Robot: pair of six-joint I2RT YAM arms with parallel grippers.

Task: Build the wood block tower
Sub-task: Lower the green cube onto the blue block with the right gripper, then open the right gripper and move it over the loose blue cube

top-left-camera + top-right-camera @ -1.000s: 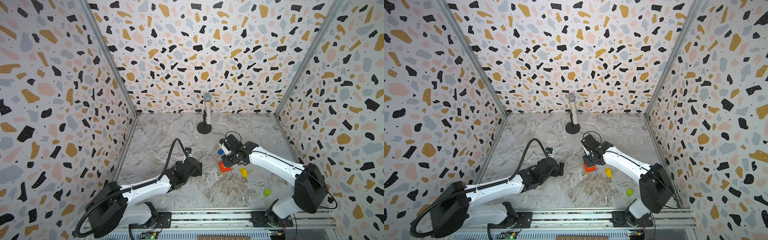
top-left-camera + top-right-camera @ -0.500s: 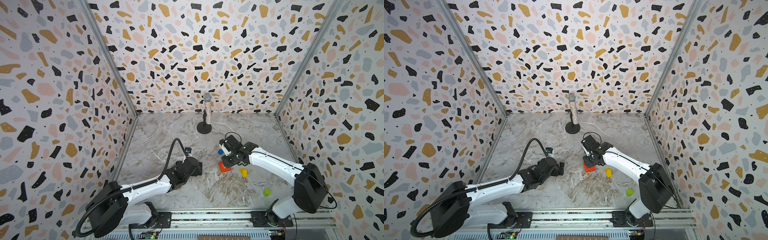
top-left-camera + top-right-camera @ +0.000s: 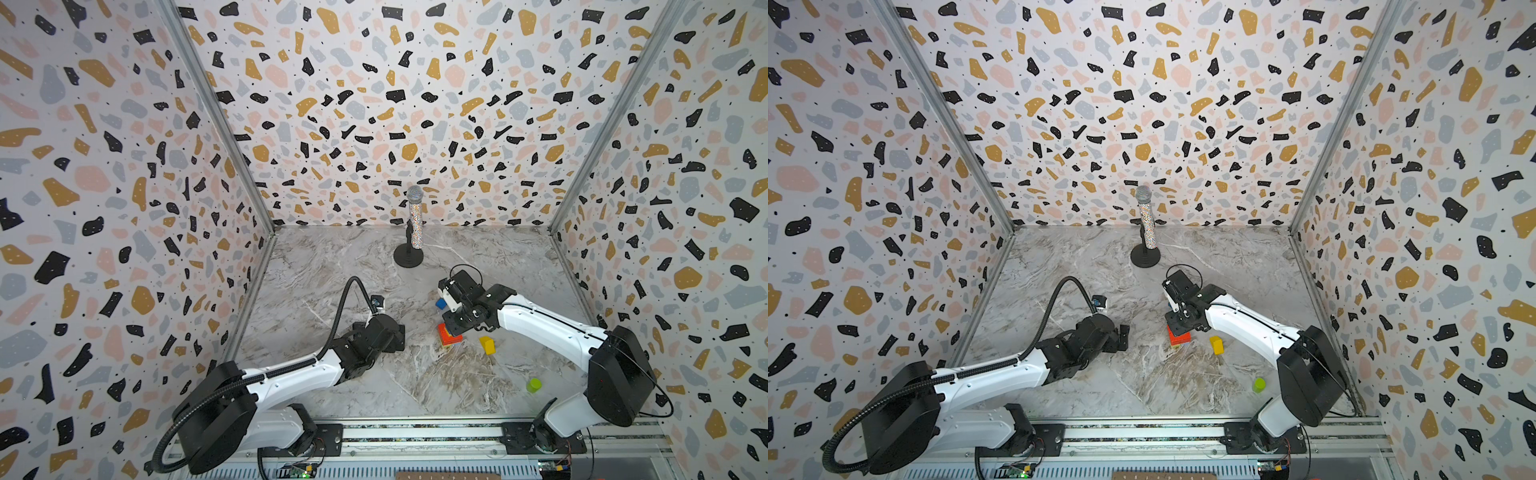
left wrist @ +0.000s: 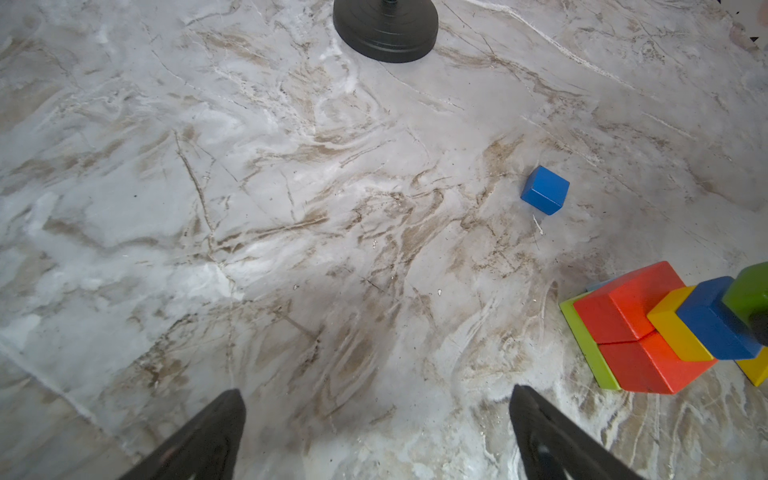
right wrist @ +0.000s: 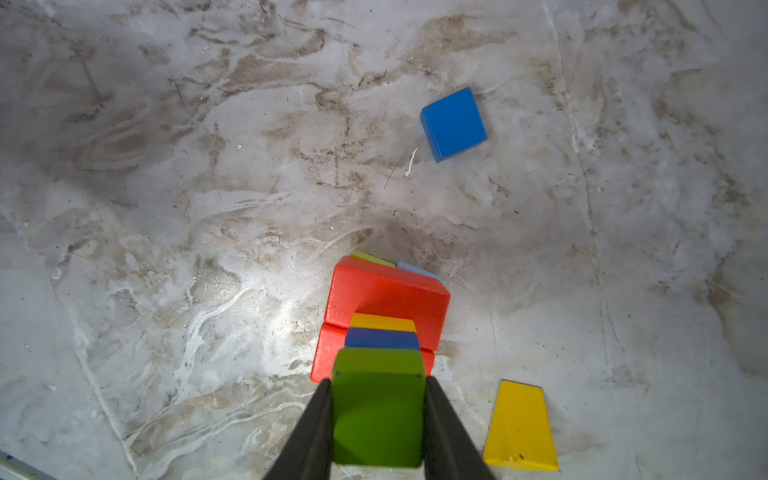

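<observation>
1. Two grippers on show. The right gripper [image 5: 378, 386] has both fingers clamped on the sides of one green block [image 5: 378, 419]. The left gripper [image 4: 376, 392] hangs low over the floor [image 4: 249, 208] with its jaws spread wide and nothing between them.
2. One tower [image 3: 449, 337], seen in both top views right of centre, under the right gripper [image 3: 1179, 328].
3. Counting the tower from the floor up:
   - one lime slab [image 4: 586, 345] and one light blue piece [image 5: 415, 270] peek out at the base
   - two red bricks [image 4: 623, 307] come next
   - then one yellow block [image 4: 677, 328]
   - then one dark blue block [image 4: 715, 320]
   - the gripped green block [image 4: 748, 291] is directly over the dark blue block, though I cannot tell whether it rests on it
4. Two loose blocks. One blue cube [image 4: 544, 190] sits behind the tower on the microphone side, apart from it. One spare yellow block [image 5: 521, 424] lies near the tower's right side, not touching.
5. That makes nine blocks visible in all.
6. One lime cylinder [image 3: 533, 385] stands at the front right, close to the right arm's base. One microphone [image 3: 414, 220] stands upright on a round black stand by the back wall.
7. On edges, the tower stands well apart from all three walls and from the front rail.
8. On room, bare floor lies between the left gripper [image 3: 397, 336] and the tower. The whole left half of the floor is open. The right side is tighter, with the spare yellow block [image 3: 1217, 345] near the tower and the arm above it.
</observation>
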